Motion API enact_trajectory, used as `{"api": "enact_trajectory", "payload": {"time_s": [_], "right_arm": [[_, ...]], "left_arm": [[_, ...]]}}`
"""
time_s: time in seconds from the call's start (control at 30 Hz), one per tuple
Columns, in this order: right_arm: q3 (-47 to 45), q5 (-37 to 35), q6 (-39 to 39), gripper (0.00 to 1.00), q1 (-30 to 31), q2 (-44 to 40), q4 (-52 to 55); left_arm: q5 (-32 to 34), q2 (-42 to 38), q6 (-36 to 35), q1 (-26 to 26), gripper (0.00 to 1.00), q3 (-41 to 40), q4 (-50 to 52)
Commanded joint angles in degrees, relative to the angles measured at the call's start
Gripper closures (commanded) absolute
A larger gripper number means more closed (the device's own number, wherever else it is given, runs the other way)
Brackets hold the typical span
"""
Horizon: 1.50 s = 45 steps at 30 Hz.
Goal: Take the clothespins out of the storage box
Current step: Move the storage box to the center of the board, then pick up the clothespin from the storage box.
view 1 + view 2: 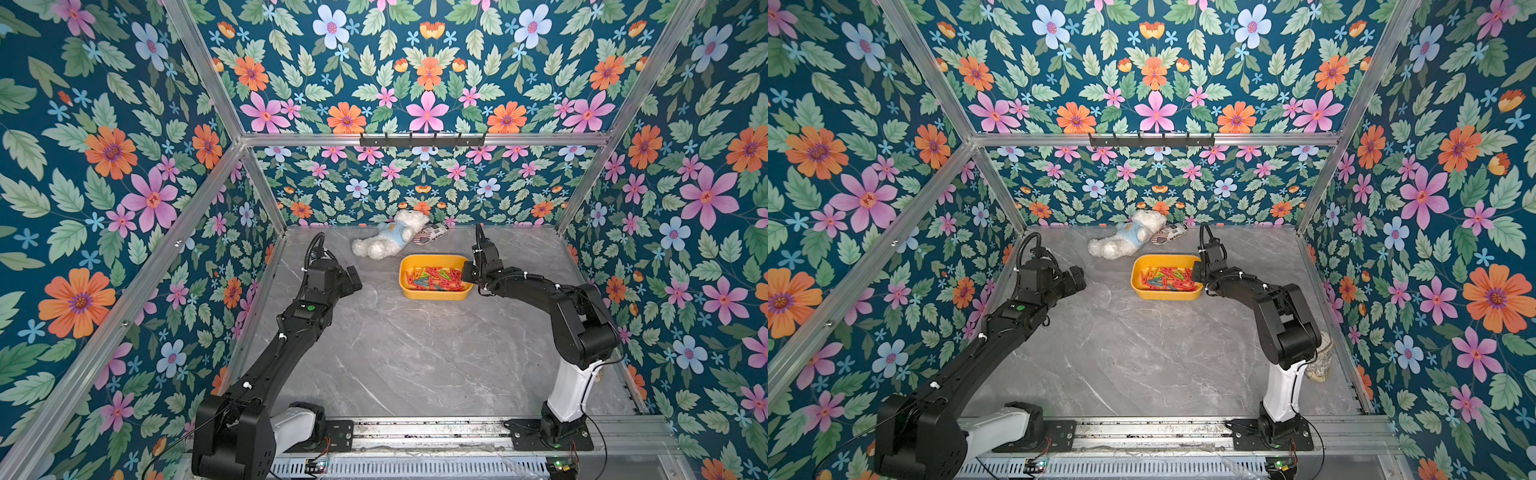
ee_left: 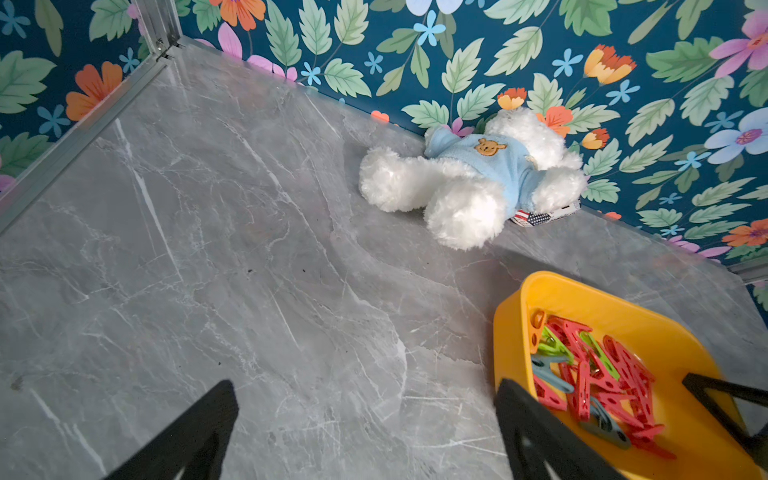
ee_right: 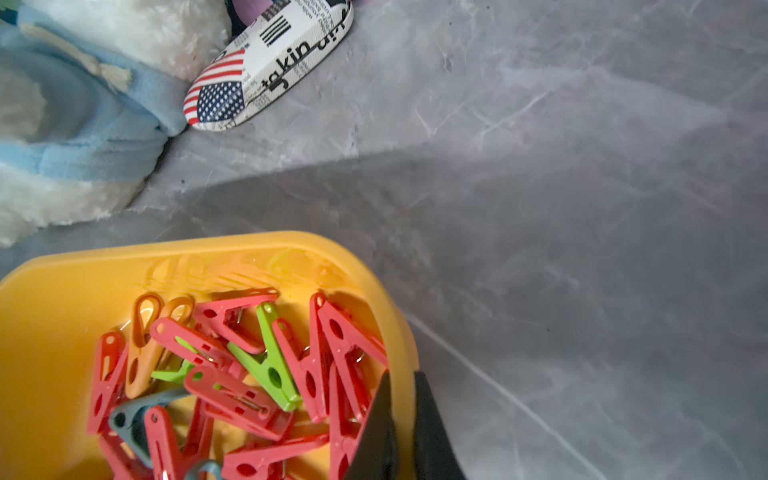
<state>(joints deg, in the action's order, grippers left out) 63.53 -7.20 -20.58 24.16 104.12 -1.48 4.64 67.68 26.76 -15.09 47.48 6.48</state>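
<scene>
The yellow storage box [image 1: 432, 296] [image 1: 1165, 295] stands at the back of the grey table, right of centre. Several clothespins [image 1: 436, 279] [image 3: 232, 374], mostly red with green, orange and grey-blue ones, lie piled inside it. My right gripper [image 1: 464, 272] [image 3: 402, 376] is shut on the box's right wall, one finger inside and one outside the rim [image 3: 409, 332]. My left gripper [image 1: 355, 276] [image 2: 365, 384] hangs open over bare table left of the box [image 2: 511, 332], holding nothing. The left wrist view also shows the clothespins [image 2: 602, 374].
A white teddy bear [image 1: 390, 239] in a blue top lies behind the box against the back wall. A flag-printed case [image 1: 432, 233] rests beside it. A pale shoe-like object [image 1: 1320, 361] sits by the right wall behind the right arm.
</scene>
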Motion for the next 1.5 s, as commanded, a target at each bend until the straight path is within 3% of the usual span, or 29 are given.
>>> {"api": "enact_trajectory", "payload": {"time_s": [0.0, 0.33, 0.67, 0.8, 1.1, 1.2, 1.37, 1.47], "right_arm": [[-5.2, -3.4, -3.4, 1.0, 2.4, -4.3, -4.4], [-20.5, -6.7, -8.6, 0.99, 8.1, -15.8, -11.1], [-23.4, -8.1, -9.8, 0.98, 11.3, -14.3, -13.9], [-22.6, -8.3, -10.0, 0.91, 11.7, -13.0, -13.5], [-20.3, -7.5, -8.3, 0.52, 11.8, -14.7, -11.8], [-19.6, -6.5, -7.3, 0.45, 11.8, -16.9, -10.4], [-19.9, -5.1, -6.4, 0.2, 11.8, -22.2, -8.2], [-21.1, -4.3, -6.4, 0.07, 11.8, -25.8, -7.7]], "left_arm": [[-1.5, 0.1, -0.1, 0.0, 0.0, 0.0, -1.5], [-2.6, -0.6, 0.0, -0.2, 0.0, -0.7, -1.2], [-2.1, -1.6, 0.1, -0.7, 0.0, -0.2, 0.4], [-2.4, -1.4, 0.3, -1.1, 0.0, 0.3, 0.9], [-2.5, -1.0, 0.2, -3.0, 0.0, 1.0, 1.3], [-2.7, -0.5, 0.9, -4.0, 0.0, 1.2, 1.5], [-2.8, 1.8, 2.7, -7.6, 0.01, 2.6, 2.7], [-2.5, 4.3, 4.0, -10.3, 0.06, 3.8, 3.4]]}}
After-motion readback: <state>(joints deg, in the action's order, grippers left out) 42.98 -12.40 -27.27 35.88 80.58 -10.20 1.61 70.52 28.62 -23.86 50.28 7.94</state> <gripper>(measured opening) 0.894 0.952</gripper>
